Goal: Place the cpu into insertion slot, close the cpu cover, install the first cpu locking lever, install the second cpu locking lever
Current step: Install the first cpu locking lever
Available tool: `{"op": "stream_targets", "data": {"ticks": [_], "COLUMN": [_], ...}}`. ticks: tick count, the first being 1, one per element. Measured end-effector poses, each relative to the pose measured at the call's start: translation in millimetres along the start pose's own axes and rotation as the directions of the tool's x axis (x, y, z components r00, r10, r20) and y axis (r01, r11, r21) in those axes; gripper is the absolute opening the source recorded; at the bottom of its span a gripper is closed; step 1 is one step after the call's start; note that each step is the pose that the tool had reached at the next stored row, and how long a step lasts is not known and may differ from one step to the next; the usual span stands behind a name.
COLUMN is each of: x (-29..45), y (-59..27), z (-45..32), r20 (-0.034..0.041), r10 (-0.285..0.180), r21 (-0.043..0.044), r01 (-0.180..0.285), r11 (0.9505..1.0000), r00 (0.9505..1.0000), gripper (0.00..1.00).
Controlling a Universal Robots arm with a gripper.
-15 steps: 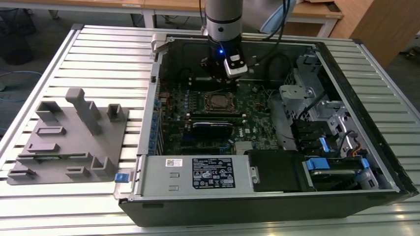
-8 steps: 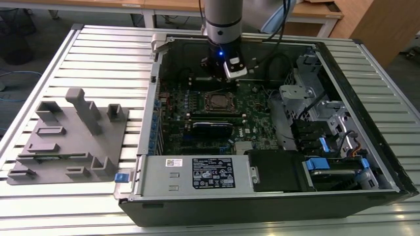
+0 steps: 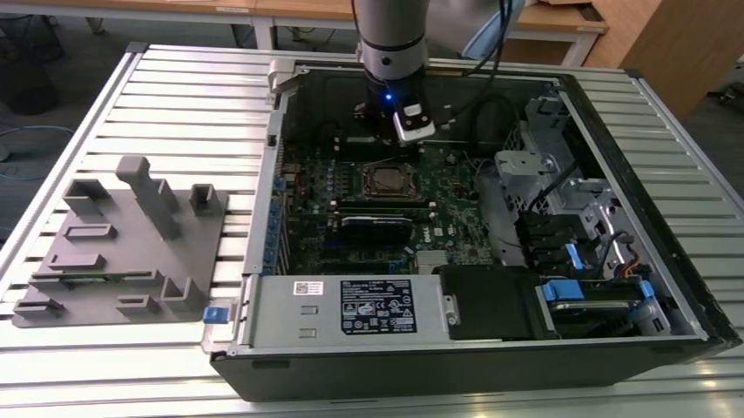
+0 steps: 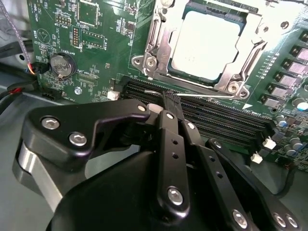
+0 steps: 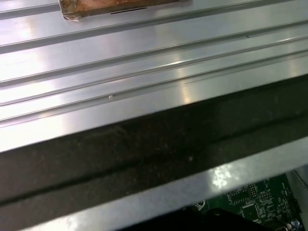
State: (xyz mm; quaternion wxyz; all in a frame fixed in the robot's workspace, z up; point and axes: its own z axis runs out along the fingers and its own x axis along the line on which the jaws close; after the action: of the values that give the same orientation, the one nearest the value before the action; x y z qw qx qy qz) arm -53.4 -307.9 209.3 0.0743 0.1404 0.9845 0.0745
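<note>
Found the cpu (image 4: 204,45) seated in the insertion slot (image 3: 384,180), cpu cover (image 4: 161,41) lowered around it. Found the hand (image 3: 407,135) at the slot's 12 o'clock in the exterior view, fingers (image 4: 168,139) pressed together, tips at a thin locking lever (image 4: 211,95); could not tell whether touching.

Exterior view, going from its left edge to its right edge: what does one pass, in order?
grey fixture block → insertion slot → drive cage
</note>
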Motion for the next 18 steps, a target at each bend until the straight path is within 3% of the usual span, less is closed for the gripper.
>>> {"op": "stream_targets", "data": {"ticks": [7,18], "x": [1.9,3.4], "y": [-0.7,-5.7], "z": [-0.3,2.5], "r20": [0.0062,0.0068], "r10": [0.0,-0.002], "r21": [-0.0122,-0.0131], "r01": [0.0,0.002], "r11": [0.9999,0.9999], "r00": [1.0,1.0], "gripper": [0.11,0.11]}}
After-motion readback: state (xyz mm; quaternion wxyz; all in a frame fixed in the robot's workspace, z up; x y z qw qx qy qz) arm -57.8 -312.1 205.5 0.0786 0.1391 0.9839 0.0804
